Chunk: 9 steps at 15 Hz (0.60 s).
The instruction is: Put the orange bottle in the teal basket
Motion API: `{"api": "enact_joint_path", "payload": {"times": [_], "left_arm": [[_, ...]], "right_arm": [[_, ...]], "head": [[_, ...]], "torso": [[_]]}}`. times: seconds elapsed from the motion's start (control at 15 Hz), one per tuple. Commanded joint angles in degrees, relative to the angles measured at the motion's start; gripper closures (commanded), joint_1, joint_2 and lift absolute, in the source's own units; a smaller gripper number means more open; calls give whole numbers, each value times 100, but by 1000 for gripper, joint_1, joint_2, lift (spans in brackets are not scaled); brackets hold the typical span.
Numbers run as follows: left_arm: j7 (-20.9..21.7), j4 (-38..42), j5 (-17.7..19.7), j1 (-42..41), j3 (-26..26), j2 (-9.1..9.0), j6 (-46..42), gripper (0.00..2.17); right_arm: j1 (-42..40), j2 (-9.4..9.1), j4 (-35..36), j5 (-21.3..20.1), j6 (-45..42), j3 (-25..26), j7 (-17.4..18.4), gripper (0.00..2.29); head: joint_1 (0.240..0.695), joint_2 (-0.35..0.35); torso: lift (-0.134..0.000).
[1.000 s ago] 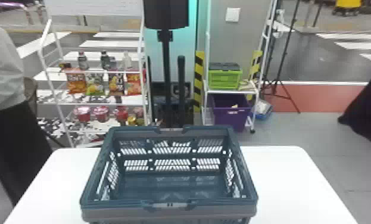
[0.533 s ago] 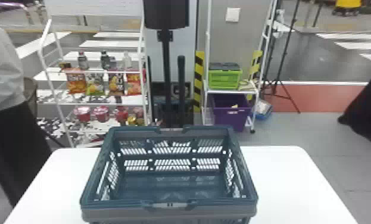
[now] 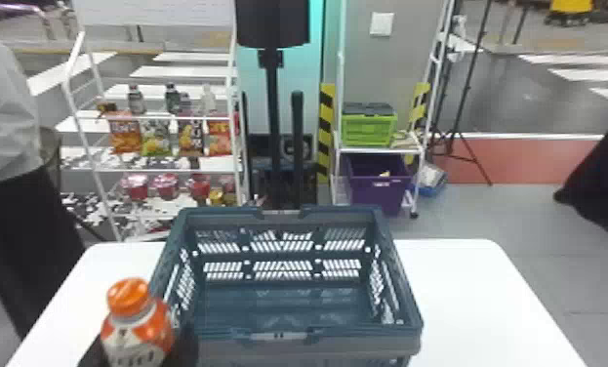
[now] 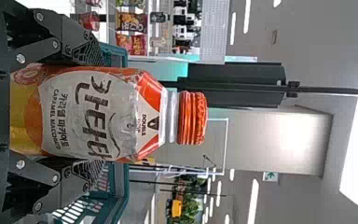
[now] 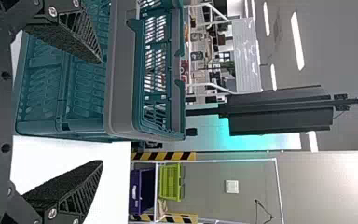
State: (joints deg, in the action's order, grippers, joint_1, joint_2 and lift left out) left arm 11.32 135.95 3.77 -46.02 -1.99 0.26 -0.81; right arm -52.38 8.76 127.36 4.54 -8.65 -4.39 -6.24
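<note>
OK so the right gripper (image 5: 102,112) had its two black fingers spread well apart. One of them was in front of the teal basket (image 5: 123,79), the other in front of the white table (image 5: 42,156). The basket was sitting upright on the table, slotted walls and chunky grey rim and all. Way behind that was a white rack (image 5: 156,198) with a lime green crate (image 5: 168,182) on its shelf and a purple bin (image 5: 144,189) underneath, plus some black-and-yellow striped tape (image 5: 163,156) beside it. Oh, and a tall black pole (image 5: 279,103) stood back there too.
</note>
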Motion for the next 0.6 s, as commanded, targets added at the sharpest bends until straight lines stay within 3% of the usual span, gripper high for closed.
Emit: {"api": "enact_joint_path", "payload": {"times": [0.0,0.2,0.53], "left_arm": [[2,134,-60,638,41,-41,938,529],[-112,125,-280,1402,146,9,1887,525],[169,-534,-298,2712,-3,782,2907,522]], "right_arm": [[0,-41,-27,-32,0,-9,0,127],[-9,-146,-44,-128,0,-62,9,127],[-106,-348,-44,-419,0,-106,79,127]], "head": [[499,0],[499,0],[499,0]], "torso": [[0],[0],[0]]}}
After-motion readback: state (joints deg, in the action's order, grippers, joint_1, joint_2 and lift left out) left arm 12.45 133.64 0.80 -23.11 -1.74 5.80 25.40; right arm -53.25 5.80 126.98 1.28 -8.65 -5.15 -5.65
